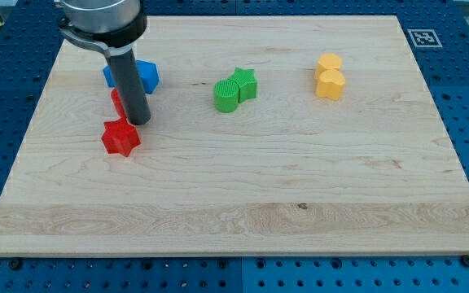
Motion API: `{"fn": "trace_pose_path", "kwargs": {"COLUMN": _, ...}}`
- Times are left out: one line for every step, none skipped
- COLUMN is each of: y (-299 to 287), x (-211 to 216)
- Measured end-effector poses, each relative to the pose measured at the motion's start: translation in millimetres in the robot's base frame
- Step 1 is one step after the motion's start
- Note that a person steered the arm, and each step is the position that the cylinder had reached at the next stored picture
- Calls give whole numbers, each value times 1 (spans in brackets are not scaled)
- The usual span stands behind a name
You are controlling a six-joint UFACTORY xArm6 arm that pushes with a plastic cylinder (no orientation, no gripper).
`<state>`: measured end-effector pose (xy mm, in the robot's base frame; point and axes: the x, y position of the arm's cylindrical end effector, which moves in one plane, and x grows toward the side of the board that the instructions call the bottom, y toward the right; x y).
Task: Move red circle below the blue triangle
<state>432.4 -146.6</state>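
Resting against the red circle (117,101), my tip (139,120) is being seen below the blue triangle (142,76); no pincer exists.

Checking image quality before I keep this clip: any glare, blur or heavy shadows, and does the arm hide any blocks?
Camera view: even, soft lighting, no glare on the wooden board; blocks sharp, with faint shadows; the rod covers most of the red circle and part of the blue block; my tip sits just above the red star.
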Motion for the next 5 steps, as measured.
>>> {"fn": "trace_pose_path", "kwargs": {"y": -17, "x": 0}}
{"fn": "trace_pose_path", "kwargs": {"y": -17, "x": -18}}
{"fn": "trace_pose_path", "kwargs": {"y": -17, "x": -33}}
{"fn": "trace_pose_path", "kwargs": {"y": -17, "x": -27}}
{"fn": "trace_pose_path", "kwargs": {"y": -20, "x": 8}}
